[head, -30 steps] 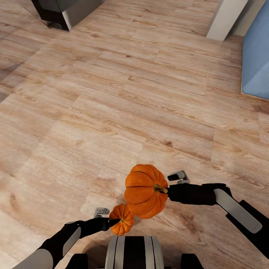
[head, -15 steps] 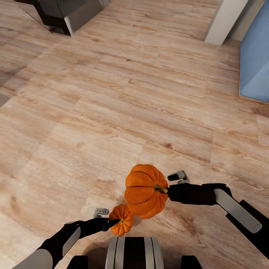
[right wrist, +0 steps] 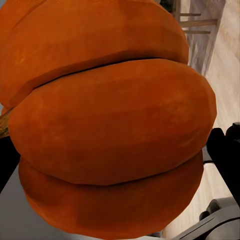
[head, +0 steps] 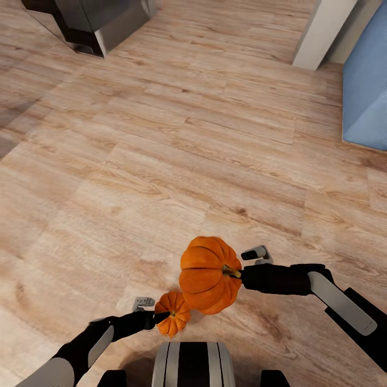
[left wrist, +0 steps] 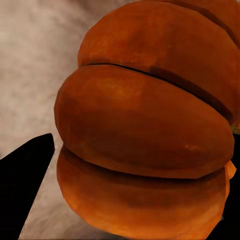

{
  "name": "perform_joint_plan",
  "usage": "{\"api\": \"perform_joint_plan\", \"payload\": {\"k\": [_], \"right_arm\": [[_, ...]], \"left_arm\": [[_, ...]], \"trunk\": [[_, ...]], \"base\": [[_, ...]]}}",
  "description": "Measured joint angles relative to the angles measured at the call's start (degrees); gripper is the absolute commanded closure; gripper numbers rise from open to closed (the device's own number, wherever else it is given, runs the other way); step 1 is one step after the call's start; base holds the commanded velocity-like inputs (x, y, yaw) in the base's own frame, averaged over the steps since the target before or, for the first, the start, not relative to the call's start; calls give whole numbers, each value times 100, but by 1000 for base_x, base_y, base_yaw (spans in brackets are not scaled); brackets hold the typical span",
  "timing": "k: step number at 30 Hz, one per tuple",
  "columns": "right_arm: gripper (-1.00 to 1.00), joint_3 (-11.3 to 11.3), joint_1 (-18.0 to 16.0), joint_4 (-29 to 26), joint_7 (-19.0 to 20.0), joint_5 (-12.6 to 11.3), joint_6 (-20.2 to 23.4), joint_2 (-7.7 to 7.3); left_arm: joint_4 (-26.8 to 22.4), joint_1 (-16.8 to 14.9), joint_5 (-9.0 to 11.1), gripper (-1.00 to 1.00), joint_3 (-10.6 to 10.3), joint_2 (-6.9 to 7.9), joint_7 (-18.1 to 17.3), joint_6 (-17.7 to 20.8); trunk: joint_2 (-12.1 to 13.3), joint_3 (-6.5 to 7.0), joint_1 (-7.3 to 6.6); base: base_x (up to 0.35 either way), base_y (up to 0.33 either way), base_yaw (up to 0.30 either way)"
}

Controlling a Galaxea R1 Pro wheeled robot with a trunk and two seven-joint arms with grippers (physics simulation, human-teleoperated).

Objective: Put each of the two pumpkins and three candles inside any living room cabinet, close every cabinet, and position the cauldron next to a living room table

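Two orange ribbed pumpkins hang above the wood floor, close in front of my trunk. My right gripper (head: 237, 273) is shut on the stem end of the larger pumpkin (head: 207, 274), whose ribs loom close in the right wrist view (right wrist: 110, 120) beside a dark finger (right wrist: 225, 150). Just below and to its left, my left gripper (head: 160, 317) is shut on the smaller pumpkin (head: 172, 313). The left wrist view looks straight onto that pumpkin (left wrist: 145, 135), with one black fingertip (left wrist: 25, 175) at its side. The cabinet, candles and cauldron are out of view.
Pale wood plank floor (head: 161, 161) stretches ahead. A dark and grey boxy unit (head: 91, 21) stands at the far left. A white post (head: 322, 29) and a blue piece of furniture (head: 368, 80) stand at the far right.
The whole view has shifted as the camera moved, with the far objects sliding down and left. The left gripper and its small pumpkin have shifted slightly up and left in view. The right arm holds its pose.
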Motion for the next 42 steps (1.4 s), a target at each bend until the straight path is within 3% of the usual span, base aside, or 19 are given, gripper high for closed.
{"api": "perform_joint_plan", "payload": {"k": [3, 10, 15, 19, 24, 28, 30, 34, 40, 42], "right_arm": [[100, 1, 0, 0, 1, 3, 0, 0], [100, 0, 2, 2, 2, -16, 7, 0], [100, 0, 3, 14, 2, -18, 4, -3], [100, 0, 3, 29, 6, -24, -6, -8], [100, 0, 5, 34, 6, -24, -11, -7], [100, 0, 3, 35, 3, -7, -14, -2], [100, 0, 1, 44, 2, 19, -20, 4], [100, 0, 3, 58, -25, 41, -24, 16], [100, 9, 4, 62, -398, 41, -110, 58], [100, 10, 5, 62, -544, 42, -129, 60]], "left_arm": [[-8, 0, -11, 100, 304, 7, -36, 3], [35, 1, -12, 100, 405, 35, -26, 10], [53, 0, 60, 100, 470, 272, -49, 7], [51, 16, 535, 100, 786, 490, -139, 10], [57, 40, 929, 100, 868, 818, -509, 25], [128, 54, 1597, 100, 874, 1100, -944, 50], [355, 60, 1981, 100, 884, 1317, -1511, 81], [704, 55, 2421, 100, 890, 1448, -2228, 266], [1005, 60, 2999, 100, 913, 1684, -2633, 656], [1025, 62, 3082, 100, 869, 1711, -2793, 793]], "trunk": [[1, 21, -3], [11, 176, -21], [17, 287, -34], [23, 376, -44], [29, 487, -57], [35, 576, -67], [37, 620, -73], [43, 709, -83], [51, 842, -98], [53, 886, -103]], "base": [[0, 0, 0], [0, 0, 0], [0, 0, 0], [0, 0, 0], [0, 0, 0], [0, 0, 0], [0, 0, 0], [0, 0, 0], [0, 0, 0], [0, 0, 0]]}}
